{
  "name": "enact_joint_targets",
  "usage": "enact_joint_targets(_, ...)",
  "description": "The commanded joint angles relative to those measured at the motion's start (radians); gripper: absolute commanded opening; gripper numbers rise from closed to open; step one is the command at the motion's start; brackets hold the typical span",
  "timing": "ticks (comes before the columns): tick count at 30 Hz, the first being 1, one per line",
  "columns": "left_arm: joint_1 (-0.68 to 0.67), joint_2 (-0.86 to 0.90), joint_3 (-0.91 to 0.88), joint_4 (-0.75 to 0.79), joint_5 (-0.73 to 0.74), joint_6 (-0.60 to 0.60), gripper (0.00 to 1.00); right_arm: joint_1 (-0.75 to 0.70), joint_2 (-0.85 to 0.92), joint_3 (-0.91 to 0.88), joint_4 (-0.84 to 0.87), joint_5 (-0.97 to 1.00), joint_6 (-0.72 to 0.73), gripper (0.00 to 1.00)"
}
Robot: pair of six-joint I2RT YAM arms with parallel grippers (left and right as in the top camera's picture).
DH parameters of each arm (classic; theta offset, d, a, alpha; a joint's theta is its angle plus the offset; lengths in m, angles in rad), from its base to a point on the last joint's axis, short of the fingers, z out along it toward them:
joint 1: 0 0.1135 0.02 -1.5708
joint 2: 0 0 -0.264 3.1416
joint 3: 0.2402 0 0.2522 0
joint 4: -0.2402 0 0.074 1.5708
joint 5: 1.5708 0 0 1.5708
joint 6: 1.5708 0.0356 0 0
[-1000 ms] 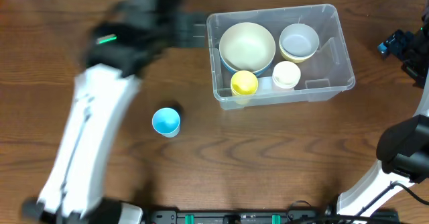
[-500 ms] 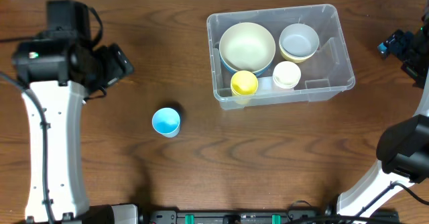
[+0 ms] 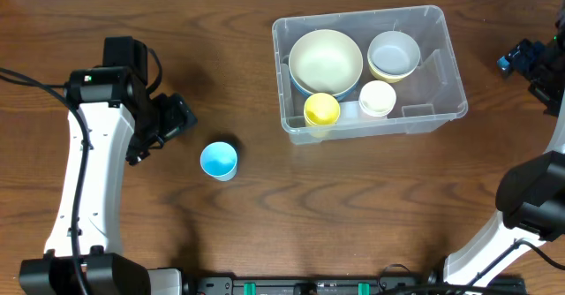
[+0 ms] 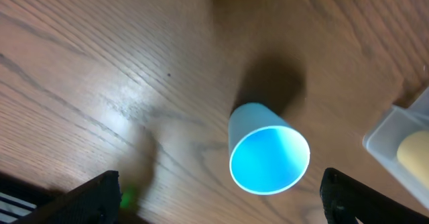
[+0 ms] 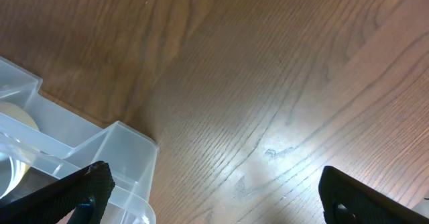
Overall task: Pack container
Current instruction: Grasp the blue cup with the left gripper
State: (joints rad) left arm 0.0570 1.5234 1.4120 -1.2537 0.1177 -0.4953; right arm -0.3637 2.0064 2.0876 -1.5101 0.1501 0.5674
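The container [image 3: 444, 64], a clear plastic bin, stands at the back right of the table. It holds a large cream bowl [image 3: 326, 59], a smaller pale bowl [image 3: 393, 54], a yellow cup [image 3: 321, 109] and a cream cup [image 3: 377, 98]. A blue cup [image 3: 218, 160] stands upright on the wood, left of the bin. My left gripper [image 3: 179, 123] hovers open just left of this cup; in the left wrist view the blue cup [image 4: 269, 155] lies ahead between the spread fingers [image 4: 99, 194]. My right gripper [image 3: 527, 63] hangs open right of the bin, nothing in it.
The right wrist view shows the container's corner [image 5: 114, 158] at lower left and bare wood ahead of the open right gripper [image 5: 218, 197]. The container's edge [image 4: 402, 140] sits at the right of the left wrist view. The left arm's white link [image 3: 84, 189] runs along the table's left side.
The left arm swung away from beside the container to the far left, then came down and right toward the blue cup. The right arm and all the dishes stayed still.
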Motion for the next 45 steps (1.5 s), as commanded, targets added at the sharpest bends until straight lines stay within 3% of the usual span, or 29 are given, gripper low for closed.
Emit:
enact_joint_targets(1, -0.004, 0.000, -0.024, -0.016, 0.032, 0.032, 0.95, -0.003, -0.005, -0.002, -0.001, 0.006, 0.016, 0.99)
enact_joint_targets(13, -0.127, 0.000, -0.165, 0.045, 0.032, 0.007, 0.95, -0.003, -0.005, -0.002, -0.001, 0.006, 0.016, 0.99)
enact_joint_targets(40, -0.129, 0.051, -0.434, 0.349, 0.032, -0.014, 0.94, -0.003, -0.005, -0.002, -0.001, 0.006, 0.016, 0.99)
enact_joint_targets(42, -0.129, 0.051, -0.441, 0.359, 0.032, -0.014, 0.84, -0.003, -0.005, -0.002, -0.001, 0.006, 0.016, 0.99)
enact_joint_targets(45, -0.129, 0.051, -0.440, 0.359, 0.032, -0.014, 0.52, -0.003, -0.005, -0.002, -0.001, 0.006, 0.016, 0.99)
